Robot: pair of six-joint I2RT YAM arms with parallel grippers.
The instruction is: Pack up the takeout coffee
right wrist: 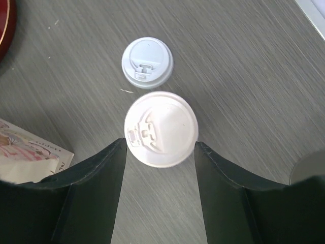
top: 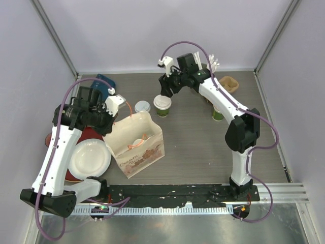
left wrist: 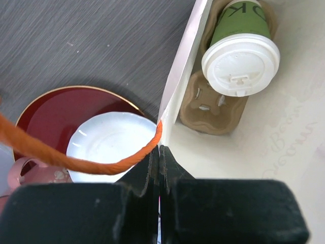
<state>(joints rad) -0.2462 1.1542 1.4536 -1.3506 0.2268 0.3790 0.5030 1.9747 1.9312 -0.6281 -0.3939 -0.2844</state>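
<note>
- The left fingers (left wrist: 147, 173) are being kept pressed together on the rim of the paper bag (top: 144, 152), where the orange handle (left wrist: 117, 163) meets it. This pinch is being shown plainly by the left wrist view only.
- The bag is being seen standing open on the tabletop (right wrist: 244, 76), left of centre in the overhead view.
- A bagged cup (left wrist: 240, 63) with a white lid and green wall is being shown seated in a cardboard carrier (left wrist: 213, 109) on the bag's floor. In the overhead view only its lid is being glimpsed.
- The right fingers (right wrist: 109, 173) are being held wide apart, above the lidded coffee cup (right wrist: 161, 128). They are not touching it yet.
- This cup is being seen upright on the tabletop behind the bag, apart from it.
- A loose lid (right wrist: 147, 62) is being shown lying flat just beside that cup, on its far side in the right wrist view and to its left in the overhead view.
- A white plate (left wrist: 111, 145) is being seen resting on a red plate (left wrist: 56, 117) just beside the bag. A pink cup (left wrist: 30, 175) at their edge is being caught by the left wrist view alone.
- A green cup (top: 217, 114), partly hidden by the right arm, and a second carrier (top: 229, 84) at the back right are being recorded only overhead.
</note>
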